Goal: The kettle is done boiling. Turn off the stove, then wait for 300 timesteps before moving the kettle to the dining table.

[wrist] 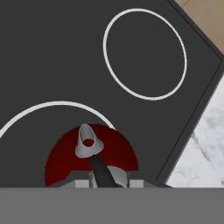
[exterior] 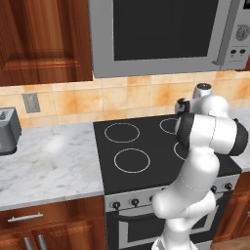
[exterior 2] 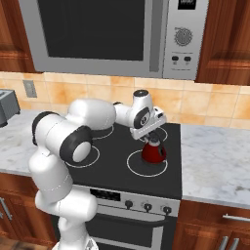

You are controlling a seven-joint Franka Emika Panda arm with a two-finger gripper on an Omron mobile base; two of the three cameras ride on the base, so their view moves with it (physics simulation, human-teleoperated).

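Note:
The small red kettle (exterior 2: 155,155) sits on the front right burner ring of the black stove (exterior 2: 114,171). My gripper (exterior 2: 150,135) reaches down onto it from above. In the hand view the kettle (wrist: 61,162) lies at the bottom, its grey spout pointing up. Its dark handle runs down between the jaws of my gripper (wrist: 105,180), which stand close against it on both sides. In the left base view my own arm hides the kettle, with the stove (exterior: 146,141) below. The dining table is out of view.
A steel microwave (exterior 2: 97,34) hangs above the stove. Dark knobs (exterior 2: 147,207) line the stove's front panel. Marble counters (exterior: 49,161) flank the stove on both sides, with a grey toaster (exterior: 7,129) at the far left. The back burner ring (wrist: 144,52) is bare.

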